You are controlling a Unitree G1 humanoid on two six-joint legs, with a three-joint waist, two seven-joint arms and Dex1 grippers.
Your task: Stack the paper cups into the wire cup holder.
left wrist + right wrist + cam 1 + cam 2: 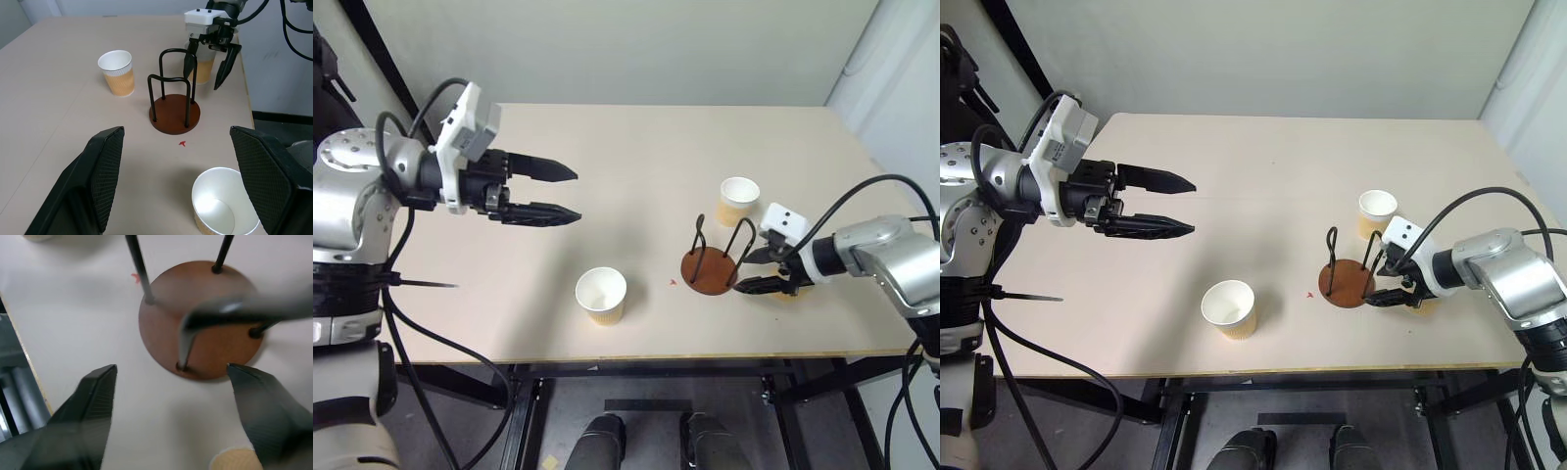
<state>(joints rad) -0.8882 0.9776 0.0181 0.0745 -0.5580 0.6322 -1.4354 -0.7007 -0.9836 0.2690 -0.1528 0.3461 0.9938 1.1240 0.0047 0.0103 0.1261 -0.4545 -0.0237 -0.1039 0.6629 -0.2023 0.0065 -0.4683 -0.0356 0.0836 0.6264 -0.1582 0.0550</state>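
The wire cup holder (710, 271), a reddish-brown disc with two black wire loops, stands right of the table's middle with nothing on its base. One paper cup (601, 295) stands upright near the front edge, a second (738, 201) just behind the holder. My right gripper (744, 273) is open, low over the table, its fingertips at the holder's right side. A third cup (204, 67) sits between those fingers near their roots, mostly hidden. My left gripper (577, 196) hangs open and empty in the air over the table's left half.
The beige table (636, 147) has its front edge (656, 356) close in front of the near cup. A small red mark (673, 283) lies left of the holder. Black cables trail from both arms. A pale wall borders the table's far side.
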